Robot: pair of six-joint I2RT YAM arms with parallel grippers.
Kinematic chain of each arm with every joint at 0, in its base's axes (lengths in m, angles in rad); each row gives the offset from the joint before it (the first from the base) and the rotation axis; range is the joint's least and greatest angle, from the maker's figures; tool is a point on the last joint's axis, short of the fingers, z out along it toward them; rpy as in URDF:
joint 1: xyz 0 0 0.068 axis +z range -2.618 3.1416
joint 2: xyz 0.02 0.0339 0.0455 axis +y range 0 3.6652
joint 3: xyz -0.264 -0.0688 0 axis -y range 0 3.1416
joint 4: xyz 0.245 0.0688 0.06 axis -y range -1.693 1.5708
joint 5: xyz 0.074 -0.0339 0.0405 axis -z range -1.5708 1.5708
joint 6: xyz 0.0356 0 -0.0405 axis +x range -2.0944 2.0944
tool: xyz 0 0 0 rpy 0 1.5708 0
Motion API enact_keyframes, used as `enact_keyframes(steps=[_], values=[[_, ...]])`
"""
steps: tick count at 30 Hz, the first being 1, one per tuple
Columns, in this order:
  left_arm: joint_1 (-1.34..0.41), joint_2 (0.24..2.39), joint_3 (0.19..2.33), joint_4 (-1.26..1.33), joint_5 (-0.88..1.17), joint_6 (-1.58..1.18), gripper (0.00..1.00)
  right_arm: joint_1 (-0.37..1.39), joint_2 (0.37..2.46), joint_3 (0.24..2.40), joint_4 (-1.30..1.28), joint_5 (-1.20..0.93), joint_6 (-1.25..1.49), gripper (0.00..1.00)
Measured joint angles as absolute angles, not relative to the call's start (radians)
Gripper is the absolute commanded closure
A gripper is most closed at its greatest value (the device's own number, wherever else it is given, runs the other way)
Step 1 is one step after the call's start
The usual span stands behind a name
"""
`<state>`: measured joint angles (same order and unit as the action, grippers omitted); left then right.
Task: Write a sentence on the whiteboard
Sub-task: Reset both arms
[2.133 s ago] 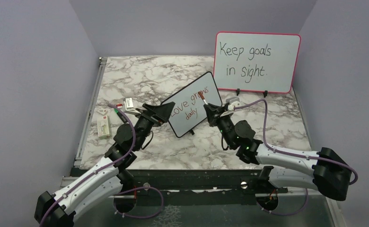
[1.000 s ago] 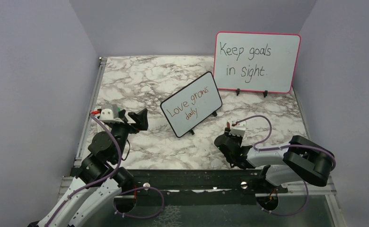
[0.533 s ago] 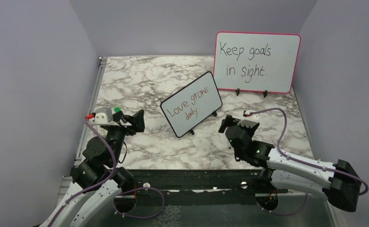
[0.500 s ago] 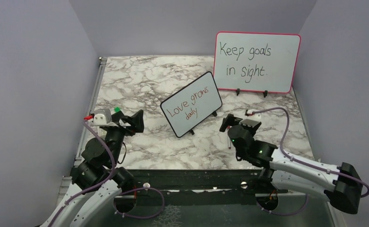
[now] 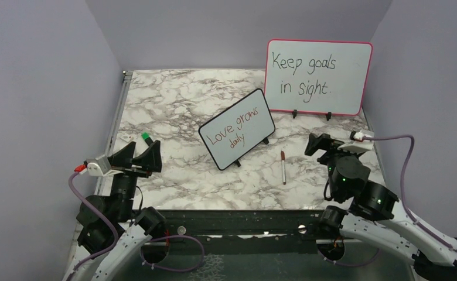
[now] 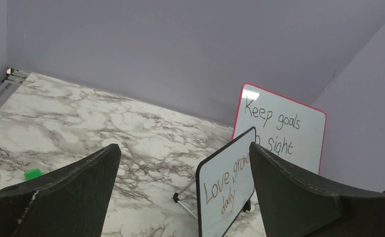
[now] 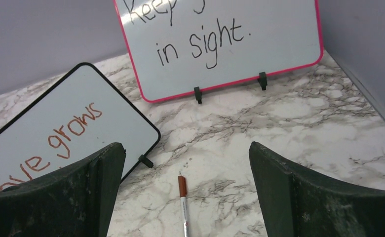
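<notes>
Gaping wide and empty, the right hand (image 5: 320, 144) hovered over the grey-veined white marble tabletop (image 5: 179, 99) near its right edge. A slim white marker pen with a reddish-brown cap (image 5: 283, 167) lay flat just to its left, untouched. Beyond the pen, near the middle, stood the small black-framed rectangular whiteboard (image 5: 238, 129), bearing the reddish-brown handwritten sentence "Love grows daily" (image 5: 231, 132). The left hand (image 5: 138, 157) was likewise spread open, holding nothing, by the near left corner. A larger pink-framed board (image 5: 319, 76) stood back right.
</notes>
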<state>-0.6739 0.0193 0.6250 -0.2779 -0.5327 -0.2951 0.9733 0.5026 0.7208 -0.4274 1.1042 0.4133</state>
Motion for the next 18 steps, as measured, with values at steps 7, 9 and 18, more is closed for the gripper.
enact_keyframes(steps=[7, 9, 18], values=[[-0.654, 0.014, 0.628, -0.28, -0.521, -0.274, 0.01, 0.973, 0.379, 0.731, -0.439, 1.131, 0.317, 0.0], [-0.643, 0.014, 0.628, -0.279, -0.516, -0.273, 0.01, 0.973, 0.36, 0.722, -0.435, 1.131, 0.302, 0.0], [-0.474, 0.014, 0.628, -0.278, -0.439, -0.279, 0.01, 0.973, 0.375, 0.713, -0.442, 1.131, 0.287, 0.0]])
